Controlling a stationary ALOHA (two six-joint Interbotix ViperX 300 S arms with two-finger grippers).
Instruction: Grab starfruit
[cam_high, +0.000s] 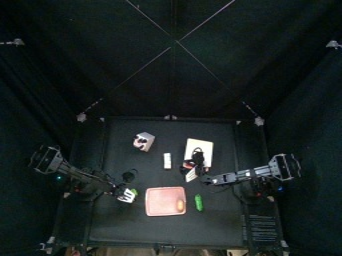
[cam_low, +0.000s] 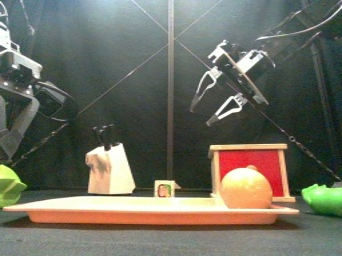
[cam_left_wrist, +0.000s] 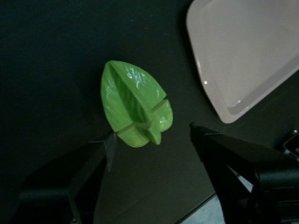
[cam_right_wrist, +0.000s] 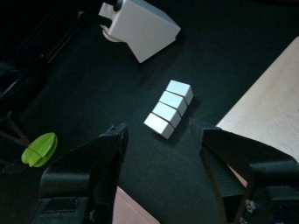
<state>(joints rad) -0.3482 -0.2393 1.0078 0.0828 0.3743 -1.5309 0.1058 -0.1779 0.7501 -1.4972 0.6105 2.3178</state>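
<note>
**Inspector A:** Where do we place the starfruit (cam_left_wrist: 135, 101)?

**Inspector B:** We find it lying on the black table just beside a corner of the pink board (cam_left_wrist: 257, 44), not touching it, on the left arm's side. It is free; nothing holds it.

**Inspector A:** And the left gripper (cam_left_wrist: 152, 137)?

**Inspector B:** We note its jaws spread wide and empty. In the left wrist view the fruit lies just ahead of them. Its nearer end reaches into the gap between the tips and the rest runs on beyond. Its long axis lies close to the reach direction, slanting a little away from the board. The jaws therefore stand either side of the narrow width.

**Inspector A:** The right gripper (cam_right_wrist: 162, 131)?

**Inspector B:** Jaws apart, nothing between them, held high to the right of the white blocks (cam_right_wrist: 170, 109), across the board from the fruit. We judge the left arm clearly the nearer. In our view the coming move calls for a short advance along the fruit's length, then a close across its ribs.
</note>
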